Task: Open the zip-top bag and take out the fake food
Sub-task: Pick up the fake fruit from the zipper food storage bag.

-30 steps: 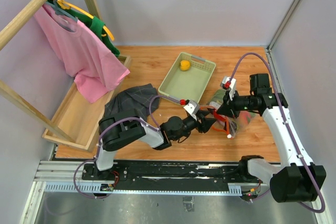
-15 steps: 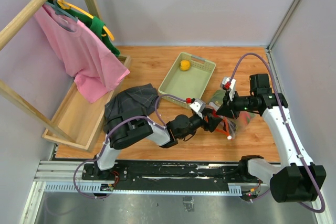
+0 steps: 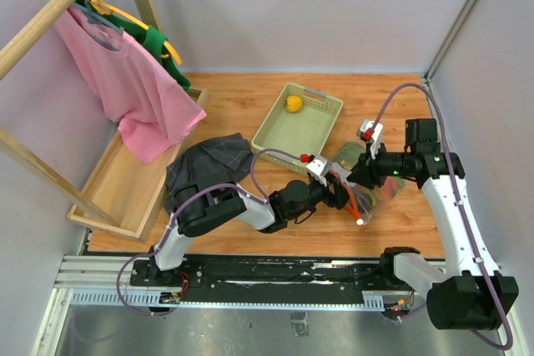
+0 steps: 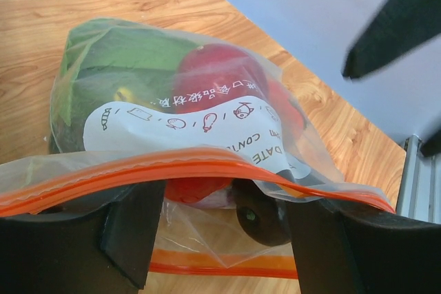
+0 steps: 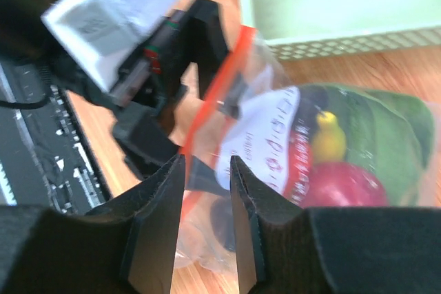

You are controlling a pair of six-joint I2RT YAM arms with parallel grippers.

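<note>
Opening step in hand, nothing taken out of the bag yet. Clear crinkly zip-top bag (image 3: 373,192) with orange-red zip strip and white label lying on the wooden table (image 3: 250,89), near the pale green plastic tray (image 3: 275,122), between the two grippers. Glossy fake food inside: a red round piece (image 4: 220,74), a green leafy piece (image 4: 117,53), a small yellow one (image 5: 327,139). Left gripper (image 4: 224,225) spread wide at the bag's mouth, one zip lip draped over its fingers, the other below them. Right gripper (image 5: 207,163) parted only narrowly, zip strip lying beyond the empty gap, no firm pinch visible. Mouth seemingly unzipped at this end. Next, probably: pinch one lip, hold the mouth wide, reach in for the red piece without dragging the whole bag.
</note>
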